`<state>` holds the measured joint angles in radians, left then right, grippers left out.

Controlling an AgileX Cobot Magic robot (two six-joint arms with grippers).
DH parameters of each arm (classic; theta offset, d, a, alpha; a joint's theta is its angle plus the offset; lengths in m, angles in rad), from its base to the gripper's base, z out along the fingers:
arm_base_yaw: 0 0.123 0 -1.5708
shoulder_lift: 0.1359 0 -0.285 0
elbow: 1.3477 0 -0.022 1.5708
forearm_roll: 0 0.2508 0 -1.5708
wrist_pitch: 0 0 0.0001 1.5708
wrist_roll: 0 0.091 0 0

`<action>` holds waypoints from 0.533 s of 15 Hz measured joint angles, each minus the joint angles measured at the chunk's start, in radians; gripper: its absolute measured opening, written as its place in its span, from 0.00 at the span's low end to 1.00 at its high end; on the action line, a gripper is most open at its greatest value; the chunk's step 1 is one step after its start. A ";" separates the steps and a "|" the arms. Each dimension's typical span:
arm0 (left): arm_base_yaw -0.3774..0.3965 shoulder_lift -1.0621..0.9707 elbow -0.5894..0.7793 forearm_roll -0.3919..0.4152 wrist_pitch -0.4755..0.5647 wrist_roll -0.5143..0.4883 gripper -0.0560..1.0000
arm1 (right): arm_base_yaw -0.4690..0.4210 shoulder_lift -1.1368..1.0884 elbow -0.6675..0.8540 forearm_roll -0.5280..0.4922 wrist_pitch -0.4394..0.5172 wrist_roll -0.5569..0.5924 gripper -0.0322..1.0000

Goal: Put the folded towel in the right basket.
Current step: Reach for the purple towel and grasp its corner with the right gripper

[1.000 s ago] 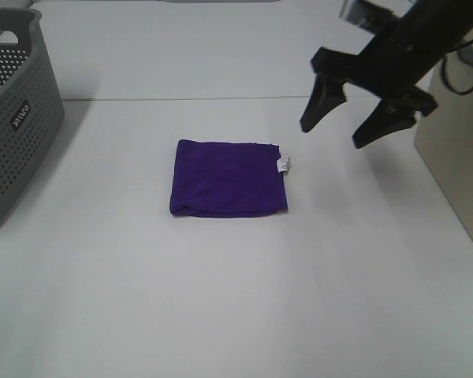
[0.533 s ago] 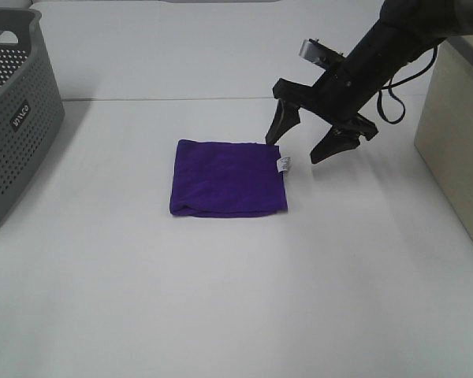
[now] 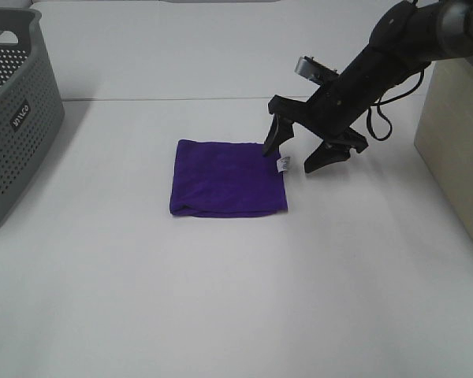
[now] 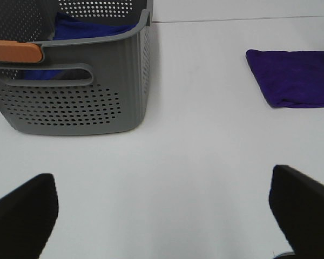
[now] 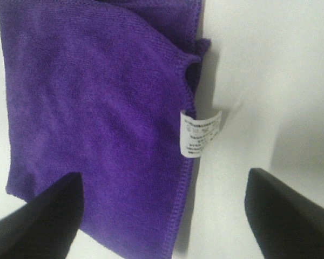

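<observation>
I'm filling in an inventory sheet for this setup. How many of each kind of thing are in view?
folded purple towel: 1
blue-purple cloth, lying inside the grey basket: 1
grey perforated basket: 1
beige container, only partly in view: 1
tools, both open: 2, the left tool and the right tool
Total: 6

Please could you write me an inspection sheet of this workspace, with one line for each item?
Surface: white table, no stains seen.
Job's things: folded purple towel lies flat at centre, with a white label on its right edge.
Clutter: nothing seen.
Grippers: right gripper open, one finger on each side of the labelled edge, contact unclear; left gripper open above the table.
Cables: black cable loops off the right arm, apart from the towel.
Surroundings: grey basket at left holds a blue cloth; beige box at right, partly in view.
</observation>
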<state>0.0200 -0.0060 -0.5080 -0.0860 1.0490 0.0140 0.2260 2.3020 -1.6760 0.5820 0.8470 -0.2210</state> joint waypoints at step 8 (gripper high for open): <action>0.000 0.000 0.000 0.000 0.000 0.000 0.99 | 0.000 0.041 -0.001 0.009 -0.009 0.000 0.79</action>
<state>0.0200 -0.0060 -0.5080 -0.0860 1.0490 0.0140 0.2260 2.3430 -1.6770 0.5910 0.8380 -0.2210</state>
